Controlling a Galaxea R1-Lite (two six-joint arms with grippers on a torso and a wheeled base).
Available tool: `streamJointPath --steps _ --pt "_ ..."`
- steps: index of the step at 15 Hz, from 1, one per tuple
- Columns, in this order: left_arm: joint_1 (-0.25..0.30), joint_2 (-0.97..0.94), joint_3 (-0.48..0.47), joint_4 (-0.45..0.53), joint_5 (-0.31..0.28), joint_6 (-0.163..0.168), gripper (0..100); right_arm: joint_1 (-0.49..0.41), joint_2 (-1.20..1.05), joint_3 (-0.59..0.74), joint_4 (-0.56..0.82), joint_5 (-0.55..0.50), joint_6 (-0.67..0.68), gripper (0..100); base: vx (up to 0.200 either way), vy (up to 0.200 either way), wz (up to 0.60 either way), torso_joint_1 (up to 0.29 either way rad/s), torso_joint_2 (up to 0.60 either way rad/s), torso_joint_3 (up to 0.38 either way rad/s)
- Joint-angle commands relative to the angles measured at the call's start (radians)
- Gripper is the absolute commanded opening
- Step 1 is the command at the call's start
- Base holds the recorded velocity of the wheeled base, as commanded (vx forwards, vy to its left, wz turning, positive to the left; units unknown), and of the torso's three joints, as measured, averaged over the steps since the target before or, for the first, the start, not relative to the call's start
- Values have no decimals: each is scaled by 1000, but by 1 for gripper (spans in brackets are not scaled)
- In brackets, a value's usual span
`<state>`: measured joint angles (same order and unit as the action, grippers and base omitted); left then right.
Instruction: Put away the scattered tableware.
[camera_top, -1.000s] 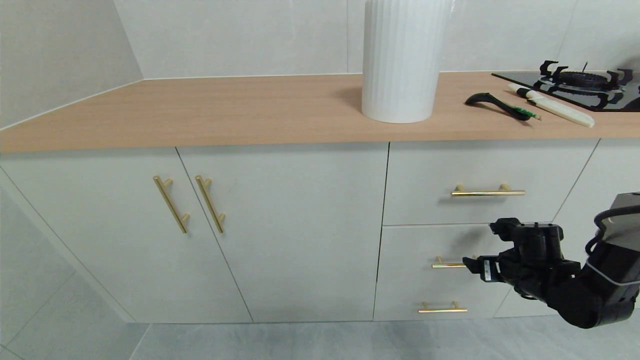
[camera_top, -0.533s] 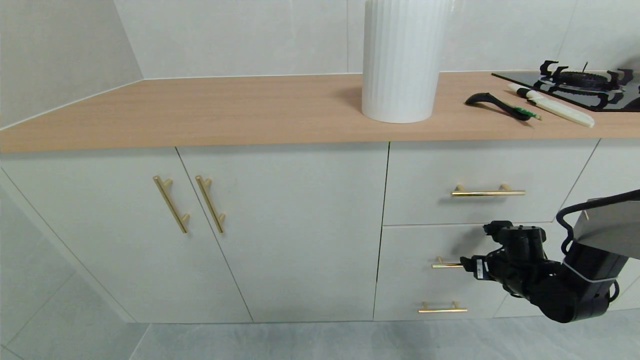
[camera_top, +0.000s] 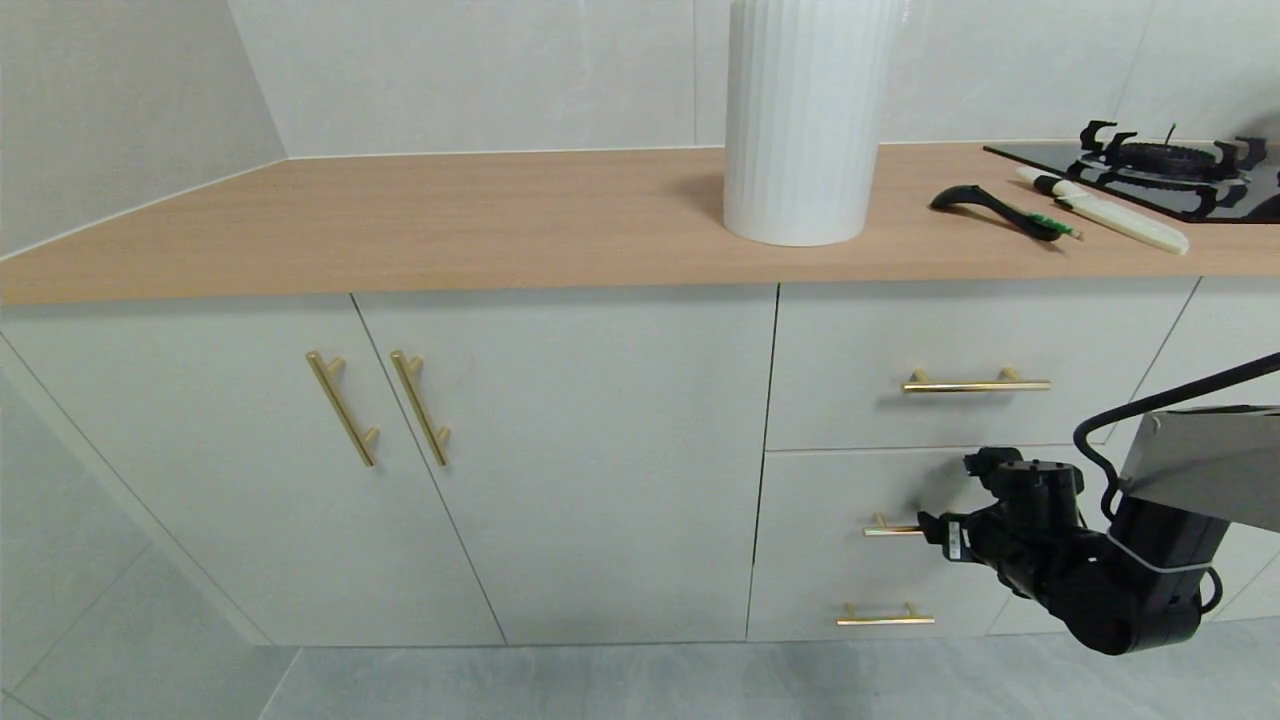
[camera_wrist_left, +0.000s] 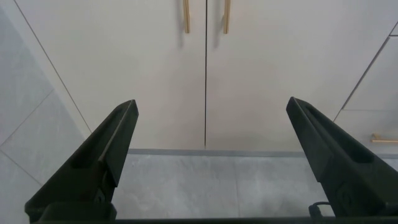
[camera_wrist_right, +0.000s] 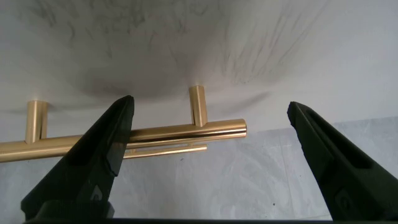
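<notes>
A black ladle and a white knife lie on the wooden counter near the stove. My right gripper is low in front of the middle drawer, right at its gold handle. In the right wrist view the gripper is open, and the gold handle runs across between its fingers, ending partway into the gap. My left gripper is open with nothing between its fingers, facing the two cabinet doors and the floor.
A tall white ribbed cylinder stands on the counter left of the tableware. A black gas stove sits at the far right. Top drawer handle and bottom drawer handle flank the middle one. Grey floor lies below.
My right gripper has crept left, closer to the middle drawer's handle, and has sunk a little. The tableware on the counter has not moved.
</notes>
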<state>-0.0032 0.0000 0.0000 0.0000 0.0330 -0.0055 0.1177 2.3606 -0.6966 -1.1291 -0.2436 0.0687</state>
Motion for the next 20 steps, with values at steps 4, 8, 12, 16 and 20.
streamJointPath --steps 4,8,12,16,20 --pt "0 2 0 0 1 -1 100 0 -11 35 6 3 -14 100 0 0 0 0 0 0" --pt "0 2 0 0 1 1 100 0 -96 124 9 66 -53 100 0 0 0 0 0 0" --pt "0 2 0 0 1 -1 100 10 -455 186 376 170 -95 100 0 0 0 0 0 0" --pt "0 2 0 0 1 -1 100 43 -724 132 635 231 -92 100 0 0 0 0 0 0" --pt "0 2 0 0 1 -1 100 43 -658 -23 697 231 -92 100 0 0 0 0 0 0"
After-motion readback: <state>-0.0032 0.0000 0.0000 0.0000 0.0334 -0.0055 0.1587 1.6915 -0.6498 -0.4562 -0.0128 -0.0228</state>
